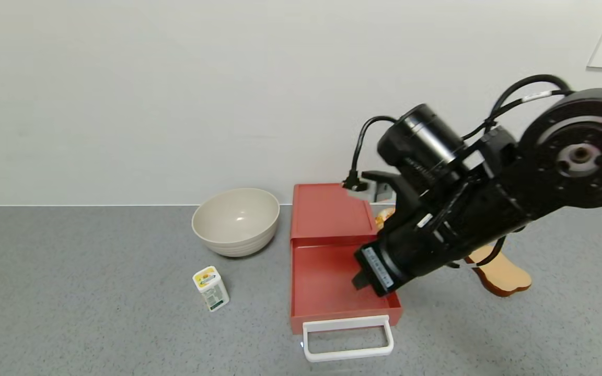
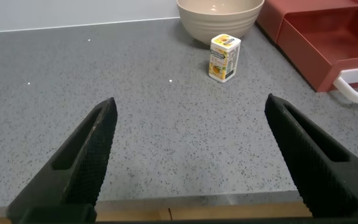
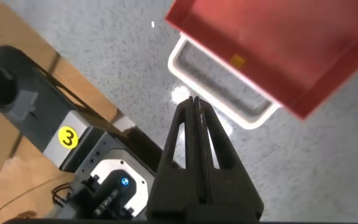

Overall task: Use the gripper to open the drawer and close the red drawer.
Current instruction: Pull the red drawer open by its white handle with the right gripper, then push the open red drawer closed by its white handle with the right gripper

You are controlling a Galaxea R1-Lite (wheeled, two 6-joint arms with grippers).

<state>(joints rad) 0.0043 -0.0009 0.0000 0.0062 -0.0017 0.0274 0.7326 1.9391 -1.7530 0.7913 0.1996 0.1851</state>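
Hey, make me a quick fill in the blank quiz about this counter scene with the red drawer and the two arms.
1. The red drawer is pulled ____.
2. Its white handle is gripped by ____ pincer.
3. The right pincer has its fingers ____.
4. The small yellow-labelled carton stands in front of the beige ____.

Missing words: open; neither; shut; bowl

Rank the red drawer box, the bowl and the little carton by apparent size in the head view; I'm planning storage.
1. Red drawer box, drawn open.
2. Bowl.
3. Carton, clearly smallest.
The right arm covers part of the box.
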